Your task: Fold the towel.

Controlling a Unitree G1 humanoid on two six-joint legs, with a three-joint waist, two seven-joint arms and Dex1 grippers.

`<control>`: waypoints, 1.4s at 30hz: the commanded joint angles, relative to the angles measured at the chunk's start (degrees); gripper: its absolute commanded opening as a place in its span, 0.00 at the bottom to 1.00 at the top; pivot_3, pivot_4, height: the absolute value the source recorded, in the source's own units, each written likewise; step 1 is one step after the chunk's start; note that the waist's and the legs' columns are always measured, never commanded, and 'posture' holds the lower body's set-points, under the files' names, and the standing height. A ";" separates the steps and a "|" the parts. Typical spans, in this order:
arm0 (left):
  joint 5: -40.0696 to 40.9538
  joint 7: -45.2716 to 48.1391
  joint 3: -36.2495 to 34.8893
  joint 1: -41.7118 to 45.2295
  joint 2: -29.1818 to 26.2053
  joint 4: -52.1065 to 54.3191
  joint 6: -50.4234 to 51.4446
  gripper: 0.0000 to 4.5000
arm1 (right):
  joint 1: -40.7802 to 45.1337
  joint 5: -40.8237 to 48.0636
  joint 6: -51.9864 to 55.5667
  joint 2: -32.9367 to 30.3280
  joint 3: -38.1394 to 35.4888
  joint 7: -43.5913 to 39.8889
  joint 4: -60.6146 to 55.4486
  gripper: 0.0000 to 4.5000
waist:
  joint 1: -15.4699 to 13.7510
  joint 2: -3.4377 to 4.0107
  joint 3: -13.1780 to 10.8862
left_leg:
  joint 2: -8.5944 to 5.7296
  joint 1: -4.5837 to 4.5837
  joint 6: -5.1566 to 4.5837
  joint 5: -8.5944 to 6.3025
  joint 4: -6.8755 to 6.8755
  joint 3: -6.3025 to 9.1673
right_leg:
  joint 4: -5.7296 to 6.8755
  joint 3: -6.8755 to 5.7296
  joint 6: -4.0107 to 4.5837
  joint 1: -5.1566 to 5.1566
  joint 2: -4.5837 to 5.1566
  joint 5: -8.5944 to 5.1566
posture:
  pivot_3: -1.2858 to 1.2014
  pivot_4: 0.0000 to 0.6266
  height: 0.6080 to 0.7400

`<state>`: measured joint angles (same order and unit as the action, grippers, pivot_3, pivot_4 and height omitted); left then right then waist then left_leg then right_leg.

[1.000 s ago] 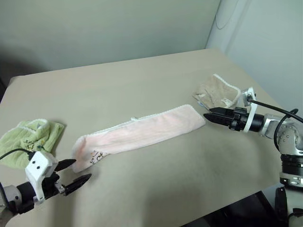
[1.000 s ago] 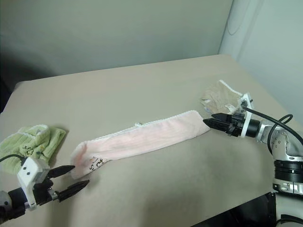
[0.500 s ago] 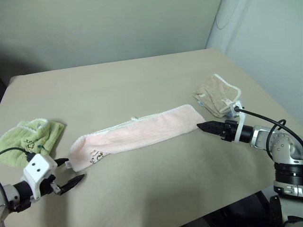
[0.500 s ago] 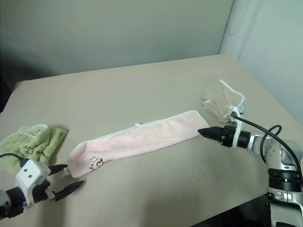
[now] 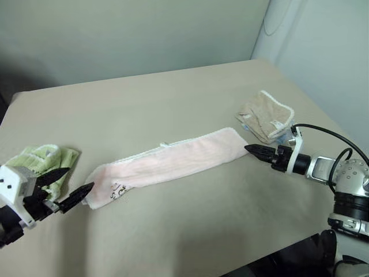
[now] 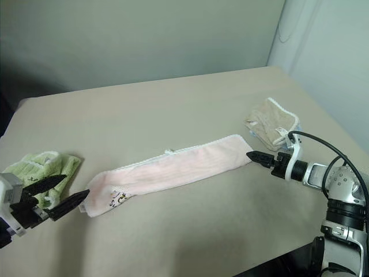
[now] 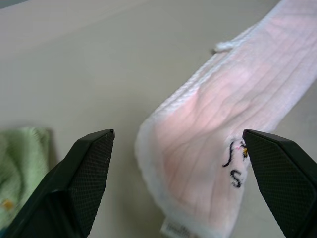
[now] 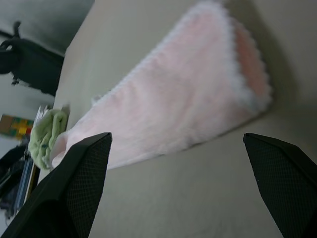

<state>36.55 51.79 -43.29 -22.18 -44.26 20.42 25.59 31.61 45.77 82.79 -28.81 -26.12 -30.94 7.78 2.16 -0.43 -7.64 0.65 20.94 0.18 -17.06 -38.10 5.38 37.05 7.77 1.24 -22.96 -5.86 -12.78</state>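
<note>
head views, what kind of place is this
Probably a plain test room, not a home: a bare beige table against blank walls, with only three small towels, pink towel, green towel and tan towel, laid out for practice.

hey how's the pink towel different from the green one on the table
The pink towel lies stretched out as a long narrow band across the table's middle; the green towel sits bunched in a small heap near the left edge. The pink towel is pale with white stitched edging and spans far more of the table than the green towel. Both are terry cloth, each with a small embroidered motif.
</note>
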 commanded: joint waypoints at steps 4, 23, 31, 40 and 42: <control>3.19 -2.74 4.05 2.62 1.37 6.49 2.23 1.00 | 1.53 -0.58 -0.19 2.78 -1.18 3.98 3.26 1.00 | -0.03 0.00 0.00 | 0.00 0.01 0.00 0.00 0.02 0.00 | 0.03 -0.01 0.02 -0.05 0.00 0.01 | 0.52 0.24 1.00; 5.09 -7.95 9.98 3.04 4.32 13.62 3.46 1.00 | 16.04 -9.25 -23.09 9.83 1.75 5.90 33.29 1.00 | 1.12 -0.36 0.22 | 0.00 -0.57 -0.09 -0.05 -0.14 -0.04 | -0.14 0.05 -0.04 0.34 0.03 0.30 | 0.52 0.24 1.00; 6.20 -9.56 9.71 2.09 5.49 15.36 3.44 1.00 | 15.93 -9.49 -25.36 9.60 1.03 6.46 35.35 0.48 | 0.90 -0.38 0.23 | 0.00 -0.39 -0.10 -0.05 -0.13 -0.05 | -0.13 0.05 -0.01 0.33 0.04 0.31 | 0.52 0.24 1.00; 6.18 -10.40 10.46 2.61 5.39 14.96 3.14 1.00 | 12.83 -7.36 -20.37 5.39 0.14 5.59 24.29 0.01 | -0.21 -0.35 0.21 | -0.03 -0.23 -0.12 -0.06 -0.15 -0.03 | -0.23 0.02 -0.05 0.27 0.09 0.36 | 0.52 0.24 1.00; 5.93 -10.35 10.67 2.53 5.46 14.81 2.93 1.00 | 11.04 -6.77 -18.73 3.69 2.41 3.39 18.15 0.01 | -1.03 -0.22 0.13 | -0.12 -0.03 -0.12 -0.06 -0.16 -0.02 | -0.22 0.01 -0.11 0.15 0.16 0.34 | 0.52 0.24 1.00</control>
<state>42.28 41.61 -32.30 -19.82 -38.88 33.83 29.19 43.15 38.04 62.88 -22.95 -24.40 -25.74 31.73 1.13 -0.65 -7.51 0.51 21.00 0.05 -17.13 -38.26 5.36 36.84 7.79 1.10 -22.90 -5.70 -12.45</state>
